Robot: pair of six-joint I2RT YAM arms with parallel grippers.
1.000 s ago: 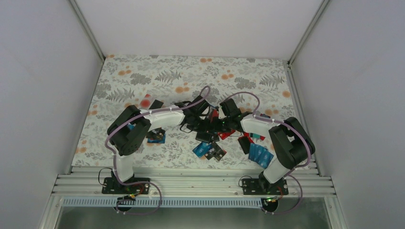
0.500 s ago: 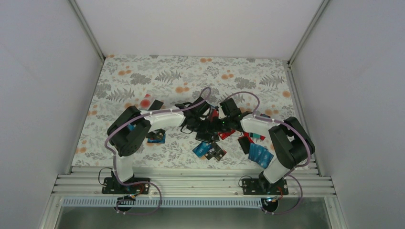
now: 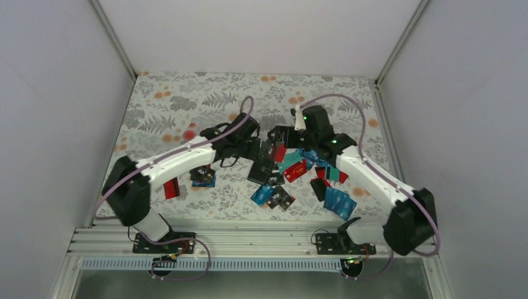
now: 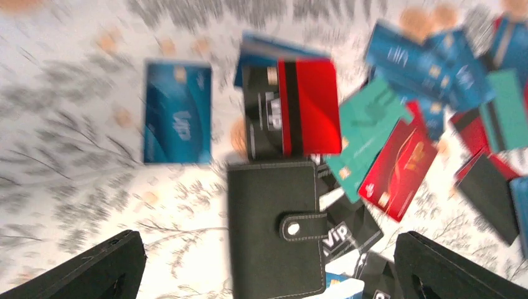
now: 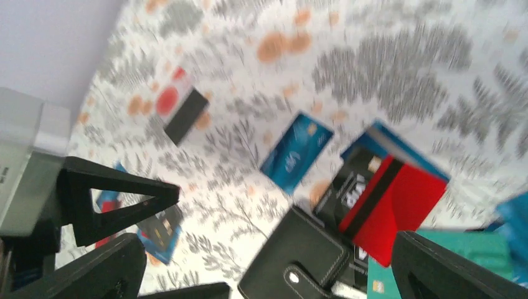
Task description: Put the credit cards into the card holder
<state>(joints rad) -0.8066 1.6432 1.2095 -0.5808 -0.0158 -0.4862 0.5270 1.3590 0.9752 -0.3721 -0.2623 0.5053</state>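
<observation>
Black and snapped shut, the holder (image 4: pixel 277 240) lies flat near the middle of the desk (image 3: pixel 187 99), at the left edge of the pile of cards (image 4: pixel 308 106), with a red card and a black one just beyond its far edge and another black card tucked under its right side. Whether any card is inside cannot be told. Plenty lie loose, blue, red, teal and black, spread from the middle toward the right edge, with a few strays nearer the left edge, so most of the job looks undone (the flap would also have to be undone first). The left gripper (image 4: pixel 269 240) hangs above the holder, jaws spread wide and empty; the right gripper (image 5: pixel 264 249) is likewise wide open, holding nothing, looking down on the holder from the far side. Against the frames a second ago, both arms have unfolded: then they were hunched with elbows high and grippers bunched together over the holder, now the grippers are raised well above the desk, and the holder and cards around it are uncovered.
</observation>
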